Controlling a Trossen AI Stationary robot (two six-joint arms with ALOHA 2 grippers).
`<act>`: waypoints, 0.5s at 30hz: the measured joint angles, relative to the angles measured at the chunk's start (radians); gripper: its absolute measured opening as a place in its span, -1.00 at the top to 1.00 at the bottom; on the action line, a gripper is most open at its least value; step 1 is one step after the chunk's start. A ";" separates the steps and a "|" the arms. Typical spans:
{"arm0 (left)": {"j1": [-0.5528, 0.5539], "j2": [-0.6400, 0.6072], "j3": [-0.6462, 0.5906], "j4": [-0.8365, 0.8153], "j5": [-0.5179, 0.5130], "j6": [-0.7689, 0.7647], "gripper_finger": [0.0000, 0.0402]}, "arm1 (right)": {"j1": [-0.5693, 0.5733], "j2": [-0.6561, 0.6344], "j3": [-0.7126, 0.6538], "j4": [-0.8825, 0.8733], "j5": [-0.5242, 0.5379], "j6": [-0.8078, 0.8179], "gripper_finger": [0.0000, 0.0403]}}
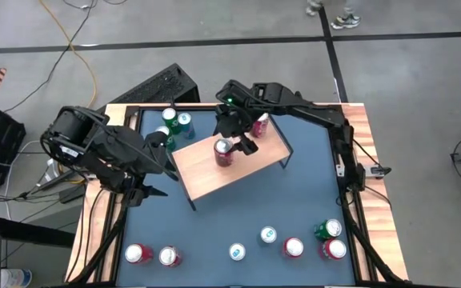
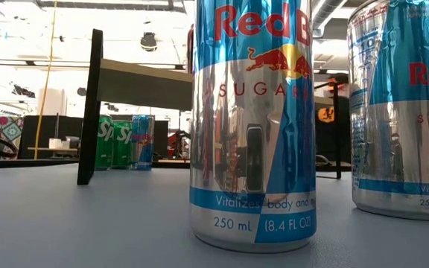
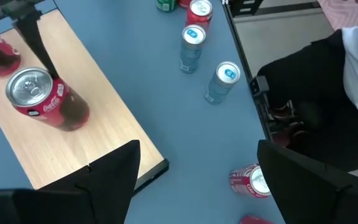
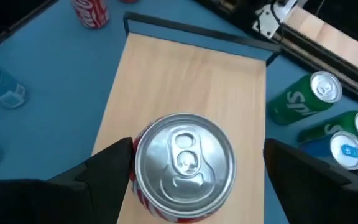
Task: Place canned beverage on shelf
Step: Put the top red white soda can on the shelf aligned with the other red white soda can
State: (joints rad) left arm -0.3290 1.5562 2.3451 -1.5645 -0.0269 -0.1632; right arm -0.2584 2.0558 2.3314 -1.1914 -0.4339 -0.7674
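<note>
Coke can (image 1: 225, 151) stands upright on the shelf (image 1: 206, 172), roughly mid-board, with my right pincer (image 4: 191, 165) directly over it and its fingers spread wide to either side of the lid. From the right wrist view I see a clear gap between the right-hand finger and the can wall, so I judge the can released and resting on the wood.

What worries me is the lift-off. If I pull the right arm back at an angle instead of straight up, one finger could clip the rim and tip the can, and a rolling can would go off the board onto the bench (image 1: 294, 200). The shelf sits on thin legs and looks light, so a knock might also shift it towards the green and blue cans (image 1: 176, 122) crowded behind it.

My right arm reaches in from the far right corner, elbow raised, wrist bent downward over the shelf. My left pincer (image 3: 194, 168) hovers off the shelf's near-left corner, fingers apart and holding nothing, its arm folded at the bench's left edge. It sits close enough that I'd keep it parked.
</note>
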 joint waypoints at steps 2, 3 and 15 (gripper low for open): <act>0.000 0.000 0.000 0.000 0.000 0.001 -0.54 | 0.000 0.013 0.002 0.019 -0.010 0.000 -0.71; 0.000 0.000 0.000 0.000 0.000 0.001 -0.54 | -0.001 0.015 0.002 0.016 -0.024 0.002 -0.71; -0.015 0.000 0.000 -0.001 0.001 -0.023 -0.54 | -0.004 0.035 0.001 -0.012 -0.039 0.032 -0.63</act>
State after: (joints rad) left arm -0.3443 1.5562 2.3451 -1.5650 -0.0261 -0.1864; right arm -0.2621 2.0907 2.3322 -1.2038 -0.4728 -0.7350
